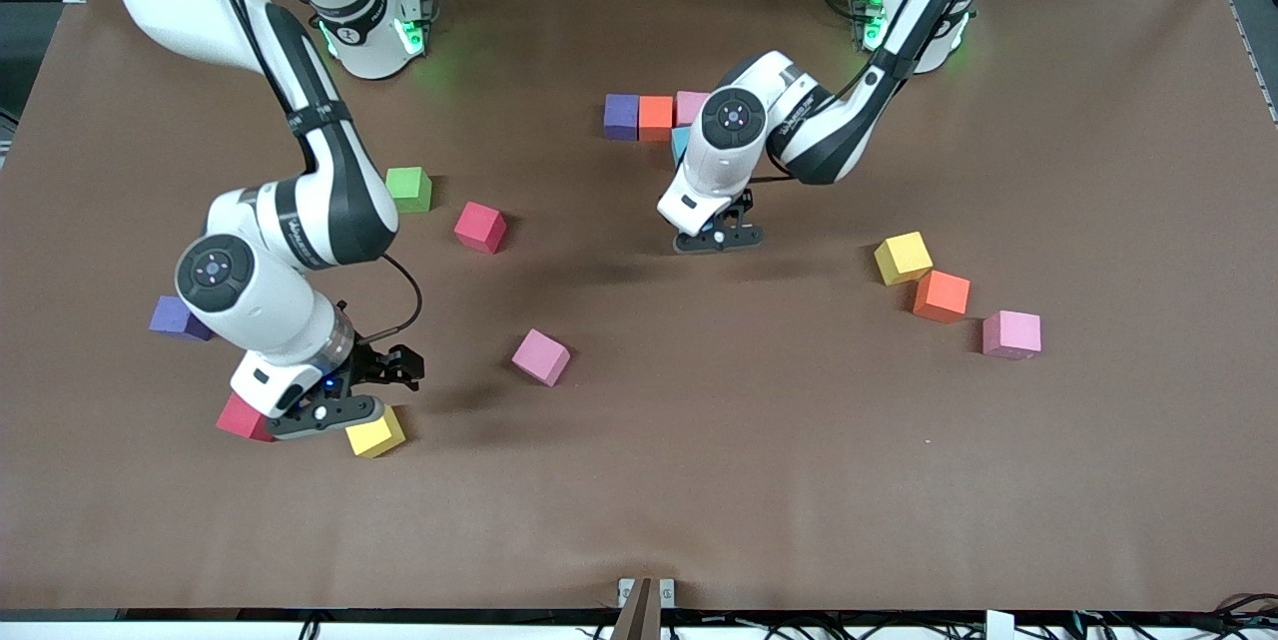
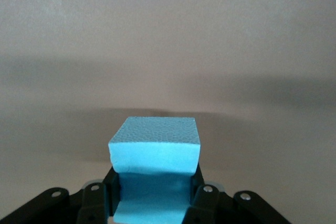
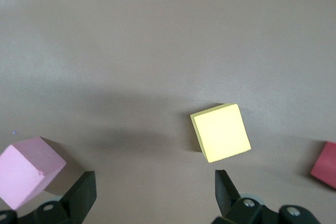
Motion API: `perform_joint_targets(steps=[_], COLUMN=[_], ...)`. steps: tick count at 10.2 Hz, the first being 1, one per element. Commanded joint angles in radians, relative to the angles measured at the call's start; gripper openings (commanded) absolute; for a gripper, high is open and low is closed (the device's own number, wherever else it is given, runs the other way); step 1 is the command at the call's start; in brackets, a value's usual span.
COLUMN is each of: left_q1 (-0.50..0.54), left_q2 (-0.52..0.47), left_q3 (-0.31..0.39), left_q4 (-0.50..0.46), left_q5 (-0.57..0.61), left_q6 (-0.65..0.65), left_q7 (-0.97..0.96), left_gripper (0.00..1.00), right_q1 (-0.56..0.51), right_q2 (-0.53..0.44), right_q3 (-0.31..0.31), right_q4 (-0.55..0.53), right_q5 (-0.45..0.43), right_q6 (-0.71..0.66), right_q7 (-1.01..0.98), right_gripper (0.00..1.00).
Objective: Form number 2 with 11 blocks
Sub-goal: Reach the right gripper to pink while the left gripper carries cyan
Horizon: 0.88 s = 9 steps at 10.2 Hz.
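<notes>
A purple block (image 1: 621, 116), an orange block (image 1: 655, 117) and a pink block (image 1: 689, 106) stand in a row near the arms' bases. A light blue block (image 1: 680, 143) peeks out just nearer the camera than the pink one. My left gripper (image 1: 737, 213) hangs low over the table nearer the camera than that row. It is shut on another light blue block (image 2: 155, 145), the cube squeezed between the jaws of the left gripper (image 2: 154, 192). My right gripper (image 1: 399, 362) is open over bare table beside a yellow block (image 1: 375, 432). The right gripper (image 3: 155, 190) holds nothing, and the yellow block (image 3: 220, 132) lies just ahead of one finger.
Loose cubes: red (image 1: 245, 417), purple (image 1: 178, 318), green (image 1: 408, 189), red (image 1: 480, 227) and pink (image 1: 540, 356) toward the right arm's end. Yellow (image 1: 903, 258), orange (image 1: 941, 296) and pink (image 1: 1011, 334) lie toward the left arm's end.
</notes>
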<state>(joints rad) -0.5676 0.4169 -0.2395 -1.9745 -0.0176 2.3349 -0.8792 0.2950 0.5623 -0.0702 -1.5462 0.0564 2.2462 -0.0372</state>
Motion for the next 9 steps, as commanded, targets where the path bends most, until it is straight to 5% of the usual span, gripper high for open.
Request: perform_joint_targets(steps=[1,9], left_q1=[-0.014,-0.035], left_q2=[-0.033,-0.043], left_q3=[-0.003,-0.017], left_q4=[-0.052,-0.15], left_q5=[-0.002,0.002], left_q6=[0.03,0.129], left_q7=[-0.067,-0.089], left_gripper=[0.44,0.44], right_q1=[0.018,0.118], right_q2=[0.036,0.114], right_q3=[0.012,0.092], right_q4=[0.044,0.035], right_q5=[-0.003,0.006], right_q6=[-0.01,0.13], right_q7=[-0.068,-0.134], right_gripper=[1.0,1.0])
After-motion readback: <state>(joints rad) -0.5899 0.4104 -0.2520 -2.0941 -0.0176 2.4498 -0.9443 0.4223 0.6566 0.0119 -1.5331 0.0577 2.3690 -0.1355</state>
